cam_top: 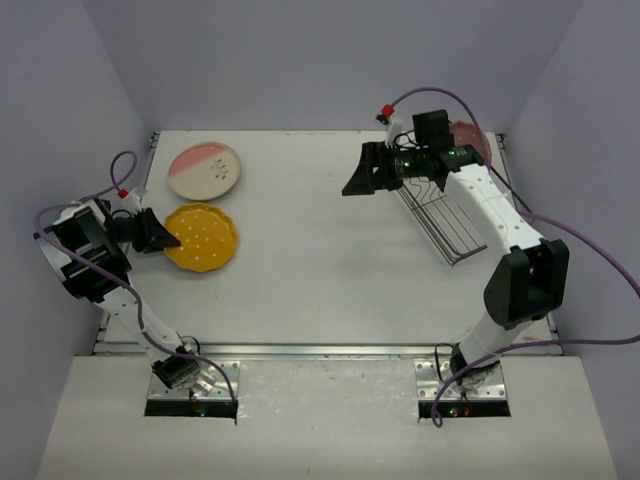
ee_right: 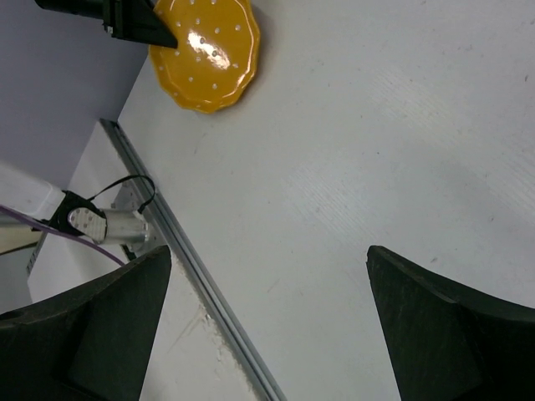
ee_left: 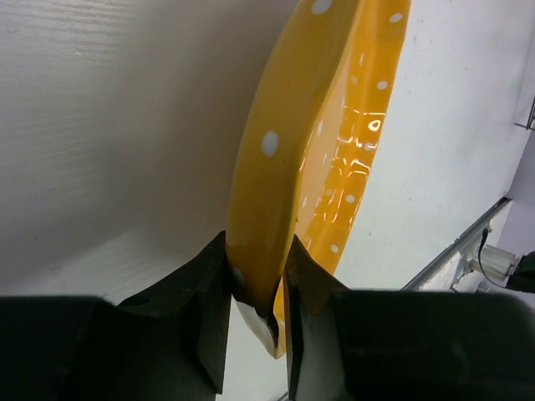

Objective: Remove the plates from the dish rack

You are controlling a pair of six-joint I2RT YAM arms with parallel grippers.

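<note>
Left jaws clamped on rim of yellow-orange plate [cam_top: 203, 237], which lies at 9 o'clock on desk [cam_top: 320, 290]. Cream-pink plate [cam_top: 204, 171] at its 12 o'clock. Right jaws spread wide, empty, beside dish rack [cam_top: 450, 235] at 2 o'clock. Step: set-down. Next, likely: release rim, retreat without dragging plate.

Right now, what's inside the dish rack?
The dish rack shows only bare wires where visible. The right arm covers its far end; a pink plate peeks out there, but whether it sits inside is hidden.
</note>
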